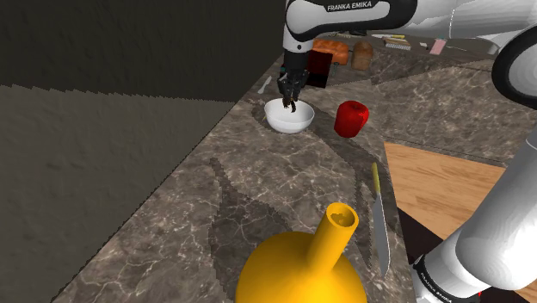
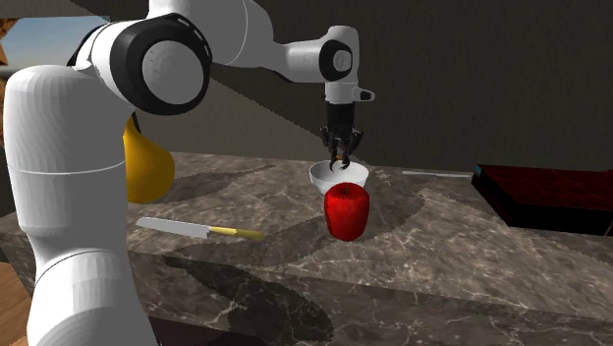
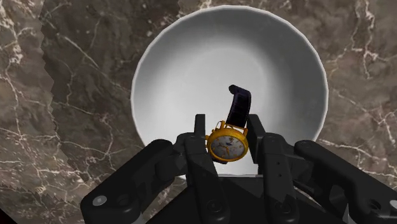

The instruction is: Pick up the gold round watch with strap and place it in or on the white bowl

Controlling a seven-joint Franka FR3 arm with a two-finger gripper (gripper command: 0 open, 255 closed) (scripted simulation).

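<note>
The dark marble counter point(image 1: 258, 194) carries a white bowl point(image 1: 287, 126), red apple point(image 1: 351, 118), knife point(image 1: 379, 219) and yellow vase point(image 1: 301, 271).

White rounded arm point(image 2: 59, 197), dark joint rings, FRANKA EMIKA lettering (on the white casing), black screw-studded gripper point(image 3: 227, 127).

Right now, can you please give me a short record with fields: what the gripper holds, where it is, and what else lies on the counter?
gripper: shut on the gold watch
position: over the white bowl
watch: round gold case, dark strap, clasped between the fingers
task state: watch not yet released
nearby: red apple beside the bowl
also on marble counter: knife, yellow vase
</note>
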